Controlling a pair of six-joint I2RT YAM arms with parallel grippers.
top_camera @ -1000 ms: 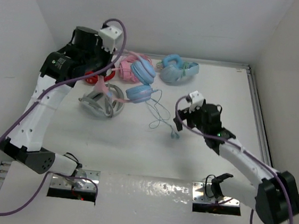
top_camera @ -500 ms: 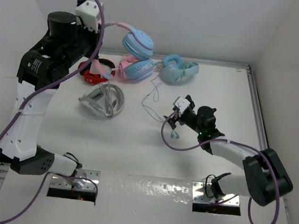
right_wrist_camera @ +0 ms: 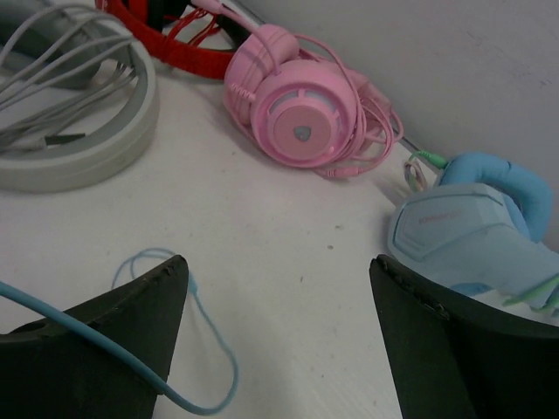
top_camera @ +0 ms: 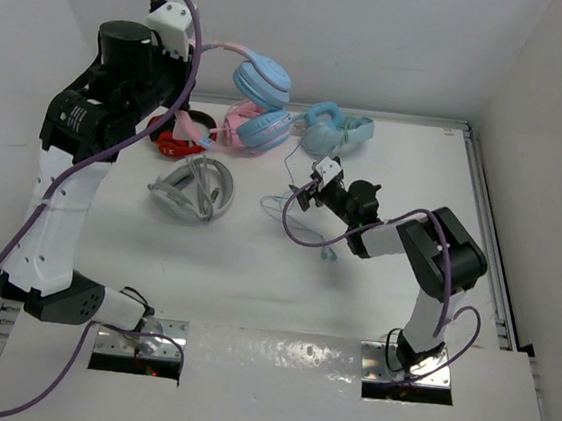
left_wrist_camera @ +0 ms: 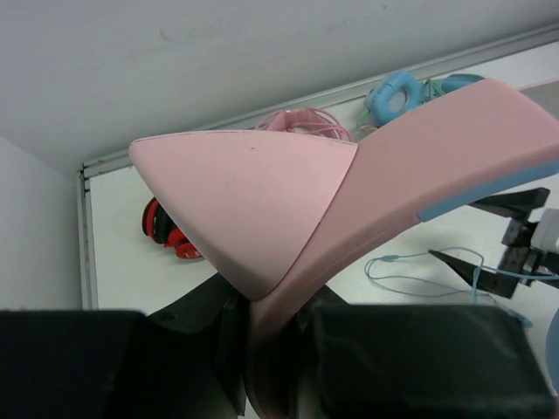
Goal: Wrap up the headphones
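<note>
The headphones (top_camera: 263, 76) have light blue earcups and a pink headband with a small ear (left_wrist_camera: 244, 196). My left gripper (top_camera: 190, 52) is shut on the headband (left_wrist_camera: 437, 166) and holds it high near the back wall. The lower earcup (top_camera: 270, 129) hangs by the pile. The thin teal cable (top_camera: 287, 176) drops to the table and loops there, and its plug (top_camera: 329, 255) lies further forward. My right gripper (top_camera: 303, 189) is open, low over the table at the cable. In the right wrist view the cable (right_wrist_camera: 205, 345) passes in front of the left finger (right_wrist_camera: 105, 340), and nothing is gripped.
An all-pink pair (top_camera: 238, 126) (right_wrist_camera: 301, 113) and an all-light-blue pair (top_camera: 335, 131) (right_wrist_camera: 467, 231) lie at the back. Red headphones (top_camera: 181, 138) and a grey pair sit at the left. Walls close in the left, back and right sides.
My left arm has lifted the headphones higher at the back. My right gripper has moved left and toward the back, up to the hanging cable.
</note>
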